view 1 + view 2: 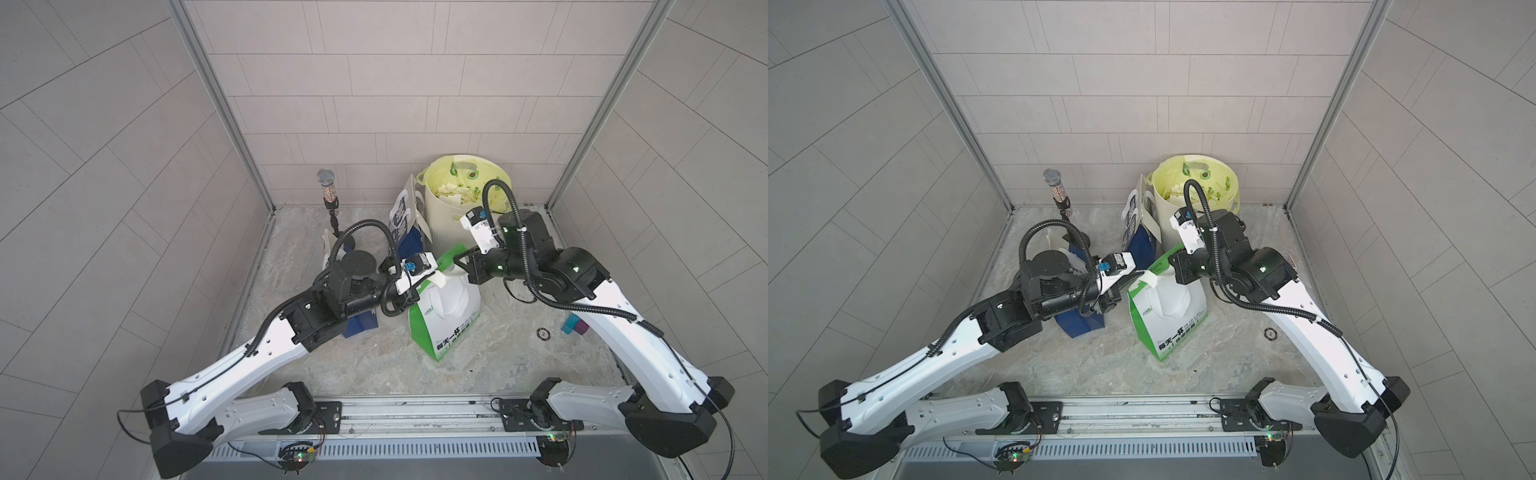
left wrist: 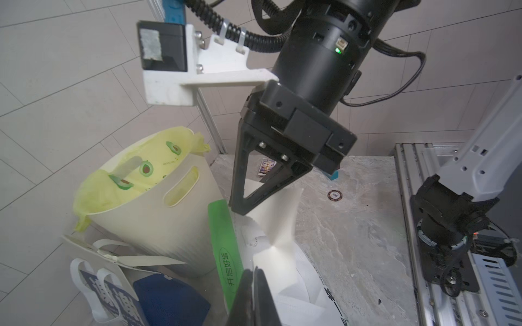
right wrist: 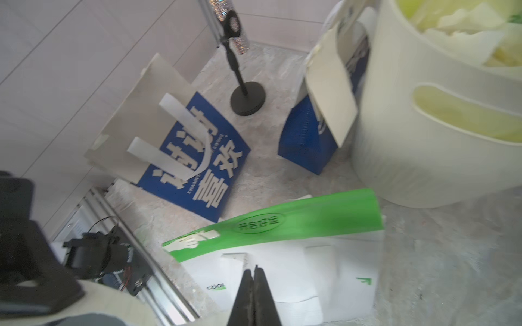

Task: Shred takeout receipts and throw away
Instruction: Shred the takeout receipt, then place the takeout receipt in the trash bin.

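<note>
Pretty sure this is the tearing step. Going left to right in a top view: the left gripper (image 1: 438,276), just left of centre, is pinched fully closed on one edge of a takeout receipt (image 2: 279,220). That's the white sheet held over the green-and-white bag (image 1: 444,328) mid-frame. Right beside it, the right gripper (image 1: 459,262) has its jaws clamped tight on the other edge. So the slip hangs between the two, creased but seemingly in one piece. Up and right of centre sits the bin (image 1: 442,232) with paper scraps (image 1: 453,193) inside. Next move, I'd guess: pull or twist the two grips apart to rip it, then carry the bits over the bin. Thin paper might just slip out instead.
</note>
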Robot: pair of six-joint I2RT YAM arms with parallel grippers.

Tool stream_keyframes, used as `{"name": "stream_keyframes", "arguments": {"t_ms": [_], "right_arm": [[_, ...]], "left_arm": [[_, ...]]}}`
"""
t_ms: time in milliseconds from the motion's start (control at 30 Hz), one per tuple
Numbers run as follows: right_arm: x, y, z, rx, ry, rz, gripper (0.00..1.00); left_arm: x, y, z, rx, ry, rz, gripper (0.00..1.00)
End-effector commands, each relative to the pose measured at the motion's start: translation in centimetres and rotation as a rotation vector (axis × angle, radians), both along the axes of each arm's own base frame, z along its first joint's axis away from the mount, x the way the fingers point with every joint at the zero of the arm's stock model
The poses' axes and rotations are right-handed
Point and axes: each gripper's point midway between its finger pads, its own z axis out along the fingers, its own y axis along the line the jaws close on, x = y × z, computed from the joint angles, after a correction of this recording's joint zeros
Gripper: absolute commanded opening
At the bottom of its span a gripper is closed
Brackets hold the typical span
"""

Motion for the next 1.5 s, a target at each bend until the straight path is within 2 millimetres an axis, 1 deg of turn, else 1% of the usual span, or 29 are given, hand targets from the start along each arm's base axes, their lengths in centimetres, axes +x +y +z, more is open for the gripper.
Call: {"name": "stream_keyframes", "arguments": {"t_ms": [0,67,100,133,200,267,367,467,567,600,667,767,833,900,933,1000,1100,1167,1233,1267,1333,1433,1467], "right_arm": [[1.2,-5.1,0.3,-0.102,-0.069,-0.193,0.0],[2.0,-6.7,0.7,-0.111,-0.093,-0.251,0.0],[2.4,-6.7,1.4,-0.08,-0.108,-0.252,0.0],[2.7,-6.1,2.5,-0.034,-0.131,-0.234,0.0],[3.6,-4.6,5.3,0.068,-0.206,-0.199,0.0],[4.9,-3.9,7.5,0.123,-0.277,-0.202,0.0],[8.0,-4.0,10.0,0.129,-0.403,-0.257,0.0],[11.7,-4.9,11.7,0.127,-0.532,-0.36,0.0],[15.3,-5.5,13.2,0.151,-0.612,-0.438,0.0],[16.6,-5.7,13.4,0.143,-0.633,-0.459,0.0],[19.0,-6.2,13.0,0.11,-0.647,-0.508,0.0],[22.4,-7.0,11.2,0.067,-0.647,-0.578,0.03],[24.3,-7.2,9.9,0.029,-0.633,-0.594,0.15],[25.8,-7.3,8.5,-0.006,-0.611,-0.591,0.25],[26.2,-7.4,8.2,-0.016,-0.604,-0.592,0.28],[26.7,-7.6,7.6,-0.032,-0.589,-0.588,0.37],[26.6,-7.6,7.6,-0.034,-0.584,-0.572,0.44],[26.2,-7.5,8.1,-0.029,-0.581,-0.559,0.46],[25.4,-7.2,9.1,-0.032,-0.58,-0.518,0.5],[24.8,-7.0,9.5,-0.037,-0.576,-0.498,0.51],[23.0,-6.8,10.5,-0.035,-0.559,-0.449,0.52],[19.1,-5.5,11.3,0.006,-0.509,-0.323,0.52],[17.2,-4.7,11.4,0.039,-0.486,-0.255,0.52]], "left_arm": [[0.4,1.5,2.7,-0.074,-0.1,0.07,0.0],[0.5,2.0,2.9,-0.101,-0.103,0.096,0.0],[0.7,2.3,3.1,-0.121,-0.107,0.113,0.0],[0.8,2.6,3.5,-0.147,-0.111,0.132,0.0],[1.4,3.1,4.5,-0.216,-0.113,0.181,0.0],[2.0,3.5,5.4,-0.29,-0.093,0.219,0.0],[2.6,3.6,6.1,-0.387,-0.031,0.252,0.0],[2.9,3.4,6.0,-0.452,0.041,0.256,0.0],[3.0,3.1,5.9,-0.494,0.11,0.254,0.0],[3.1,3.1,5.8,-0.505,0.128,0.256,0.0],[3.2,2.9,5.5,-0.517,0.162,0.256,0.0],[3.0,2.1,5.0,-0.502,0.198,0.223,0.0],[3.0,1.8,4.9,-0.503,0.215,0.215,0.0],[3.2,1.9,4.8,-0.513,0.228,0.225,0.0],[3.4,2.0,4.8,-0.518,0.232,0.238,0.0],[3.7,2.4,4.8,-0.536,0.241,0.267,0.0],[4.2,3.1,4.8,-0.553,0.247,0.312,0.0],[4.5,3.5,4.6,-0.564,0.256,0.333,0.0],[4.7,3.7,4.7,-0.578,0.269,0.346,0.0],[4.9,3.7,4.6,-0.584,0.278,0.351,0.0],[5.1,3.7,4.6,-0.598,0.299,0.349,0.0],[5.1,3.1,5.2,-0.602,0.316,0.314,0.0],[5.1,3.0,5.5,-0.597,0.32,0.306,0.0]]}}
